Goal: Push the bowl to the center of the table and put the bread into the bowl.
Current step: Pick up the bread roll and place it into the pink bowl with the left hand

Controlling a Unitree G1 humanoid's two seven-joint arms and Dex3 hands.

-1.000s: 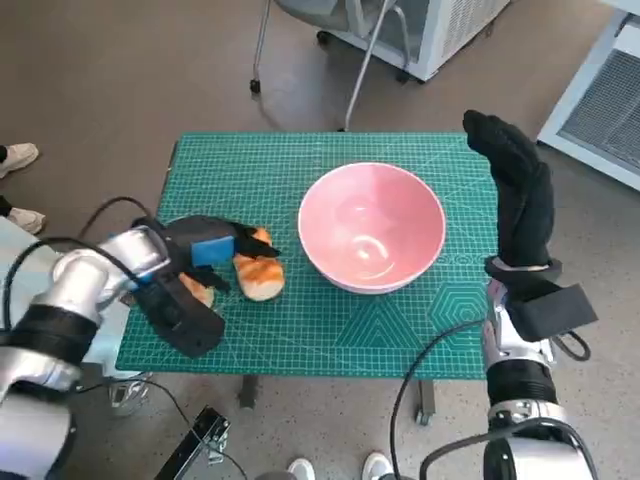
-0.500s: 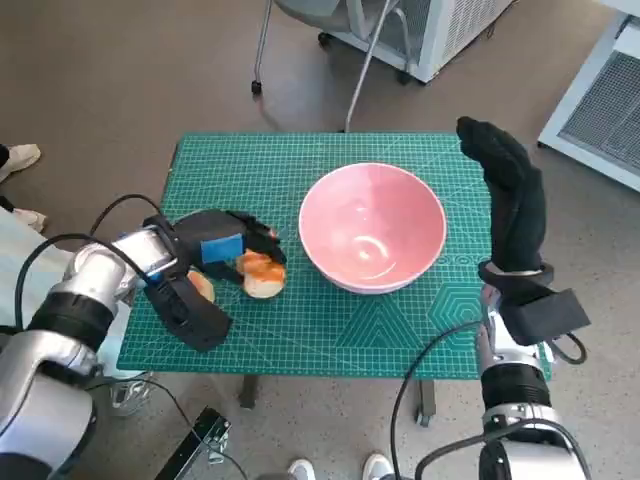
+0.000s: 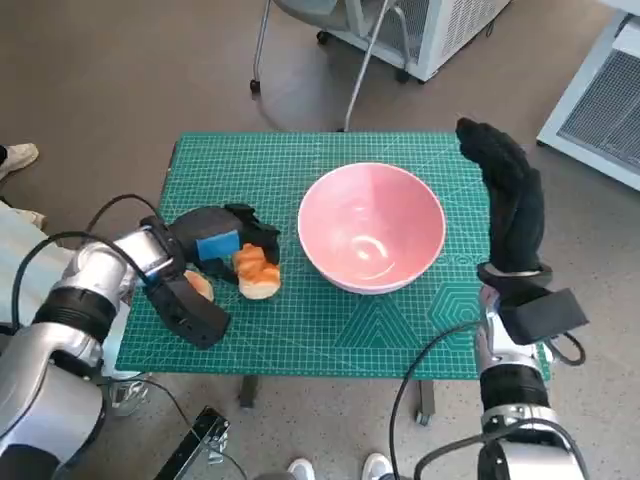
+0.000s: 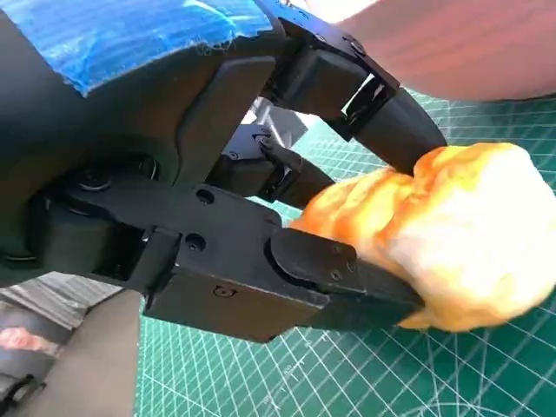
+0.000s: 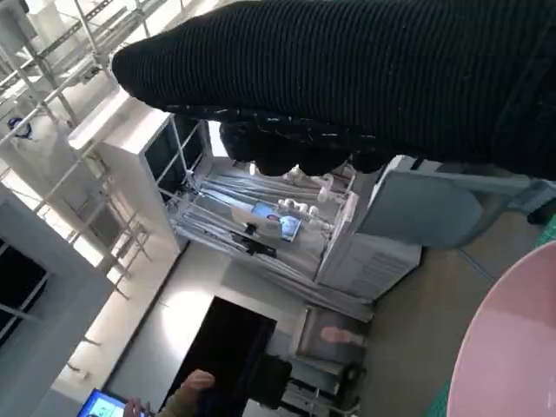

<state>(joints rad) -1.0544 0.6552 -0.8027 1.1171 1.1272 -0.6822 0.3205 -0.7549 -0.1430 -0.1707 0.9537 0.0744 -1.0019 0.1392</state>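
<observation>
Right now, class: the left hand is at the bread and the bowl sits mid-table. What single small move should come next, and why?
Probably lift the bread off the mat: the left hand already grips it, and the pink bowl stands beside it with a rim to pass over. The right hand holds nothing.

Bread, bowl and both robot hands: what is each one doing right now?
Bread: gripped by the left robot hand, beside the bowl, not in it.
Second bread: lying on the mat under the left arm.
Bowl: upright, empty, near the table's middle.
Left robot hand: fingers closed around the bread.
Right robot hand: raised beside the bowl, holding nothing, fingers straight.
</observation>
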